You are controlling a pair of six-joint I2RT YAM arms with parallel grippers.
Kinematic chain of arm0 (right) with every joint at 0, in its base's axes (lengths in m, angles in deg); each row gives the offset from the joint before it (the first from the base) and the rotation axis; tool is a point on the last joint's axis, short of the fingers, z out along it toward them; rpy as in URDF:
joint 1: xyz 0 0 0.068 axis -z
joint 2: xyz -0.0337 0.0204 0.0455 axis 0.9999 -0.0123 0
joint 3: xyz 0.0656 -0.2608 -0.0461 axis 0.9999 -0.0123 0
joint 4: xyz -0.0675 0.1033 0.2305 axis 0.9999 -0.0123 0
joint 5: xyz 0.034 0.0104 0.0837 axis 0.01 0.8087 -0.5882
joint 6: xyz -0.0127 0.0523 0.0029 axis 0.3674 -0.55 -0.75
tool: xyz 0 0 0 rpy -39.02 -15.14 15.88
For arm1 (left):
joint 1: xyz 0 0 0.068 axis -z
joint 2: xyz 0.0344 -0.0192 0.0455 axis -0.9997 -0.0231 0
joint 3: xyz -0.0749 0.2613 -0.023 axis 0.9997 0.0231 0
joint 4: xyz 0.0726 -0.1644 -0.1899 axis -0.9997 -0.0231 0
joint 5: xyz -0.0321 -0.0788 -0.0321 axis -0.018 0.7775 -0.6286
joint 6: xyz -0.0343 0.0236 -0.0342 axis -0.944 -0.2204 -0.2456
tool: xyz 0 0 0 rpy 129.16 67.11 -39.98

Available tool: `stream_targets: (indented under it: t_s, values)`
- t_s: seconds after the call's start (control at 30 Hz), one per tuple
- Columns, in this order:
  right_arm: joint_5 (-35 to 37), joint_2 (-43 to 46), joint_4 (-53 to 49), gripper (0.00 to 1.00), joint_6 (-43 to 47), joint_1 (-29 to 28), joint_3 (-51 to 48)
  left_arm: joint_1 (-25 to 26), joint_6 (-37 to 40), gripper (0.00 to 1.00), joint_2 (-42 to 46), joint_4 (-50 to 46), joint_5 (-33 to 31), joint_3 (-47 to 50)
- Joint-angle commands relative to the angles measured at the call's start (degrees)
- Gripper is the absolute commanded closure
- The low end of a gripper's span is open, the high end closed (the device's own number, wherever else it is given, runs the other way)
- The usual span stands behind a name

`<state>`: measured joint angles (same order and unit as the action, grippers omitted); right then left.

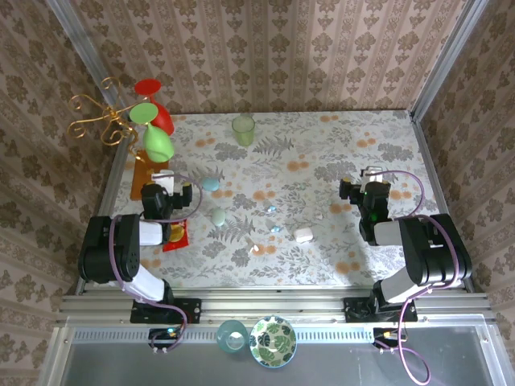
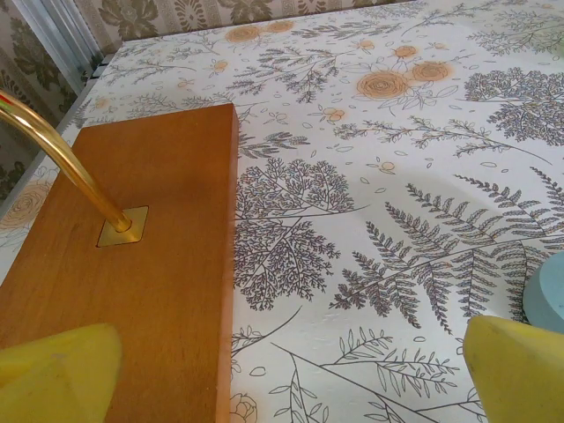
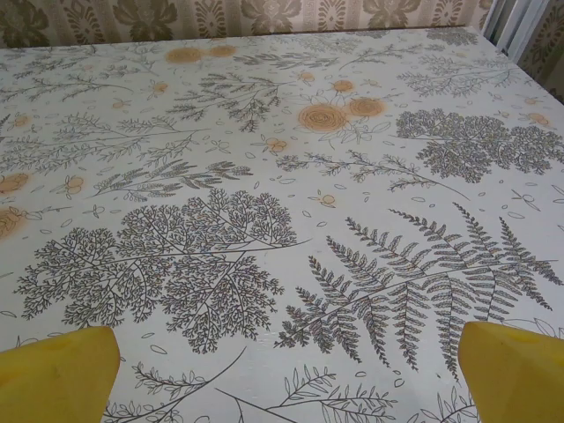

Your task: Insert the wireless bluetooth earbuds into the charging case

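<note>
**Left claw** [image 2: 286, 383]: jaws are spread wide with nothing between them. Only two yellow fingertips [image 2: 53, 374] are seen in the wrist view, cropped by the lower edge. The claw is held at 9 o'clock of the table, over the edge where wood meets cloth.

**Right claw** [image 3: 282, 379]: jaws are likewise apart and empty, with the tips cropped at the lower corners. It is held over bare cloth at 3 o'clock.

**Table** [image 1: 386, 137]: covered in floral cloth.

**Wire stand** [image 1: 100, 112]: gold wire set in a wooden base [image 2: 132, 264] at 10 o'clock. Red and green rounded pieces are carried on it, their kind not made out. The base is partly covered by the left arm in the top view.

**Patterned plate** [image 1: 273, 340] and **teal cup** [image 1: 232, 335]: set on the near ledge at 6 o'clock, off the cloth.

**Green cup** [image 1: 243, 129]: upright at 12 o'clock.

**Red packet** [image 1: 175, 235]: at 8 o'clock, half hidden under the left arm.

**Cases**
- The light blue case [image 1: 210, 183] is placed near the left claw and cut off at the right edge of the left wrist view.
- The green case [image 1: 218, 215] is placed at 9 o'clock of centre.
- The white case [image 1: 303, 235] is placed at 5 o'clock of centre.
- Whether the lids are up cannot be told.

**Earbuds** [image 1: 276, 229]: tiny light blue and white specks are scattered loose on the cloth about the centre, around and between the green and white cases. They are too small for their shape or number to be judged.
</note>
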<state>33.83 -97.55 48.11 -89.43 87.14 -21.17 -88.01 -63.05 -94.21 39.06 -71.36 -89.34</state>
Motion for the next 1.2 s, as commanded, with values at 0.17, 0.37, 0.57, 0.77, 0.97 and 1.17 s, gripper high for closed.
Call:
stream_targets:
  t_s: [0.17,0.37,0.57,0.77,0.97,1.17]
  values:
    - [2.04,-0.43,2.13,0.00,-0.64,-0.22,0.91,-0.12,-0.70,0.00,0.17,1.16,0.21,-1.04]
    - [2.03,-0.40,1.98,0.00,-0.72,-0.25,0.96,-0.09,-0.84,0.00,0.15,1.16,0.22,-1.03]
    - [1.94,-0.30,2.31,0.00,-0.73,-0.22,0.69,0.01,-0.28,0.00,0.47,2.59,1.83,-0.17]
    - [1.72,4.44,-2.60,0.00,-0.47,-0.23,1.24,0.47,2.41,0.00,5.16,-3.20,7.38,-0.92]
    - [-0.70,12.28,-11.82,0.00,-0.71,-0.22,2.38,1.97,5.18,0.00,9.44,-13.01,12.31,-3.29]
    - [-3.88,19.23,-20.47,0.00,-1.55,-1.60,4.26,4.79,8.98,0.00,12.40,-24.20,13.70,-4.89]
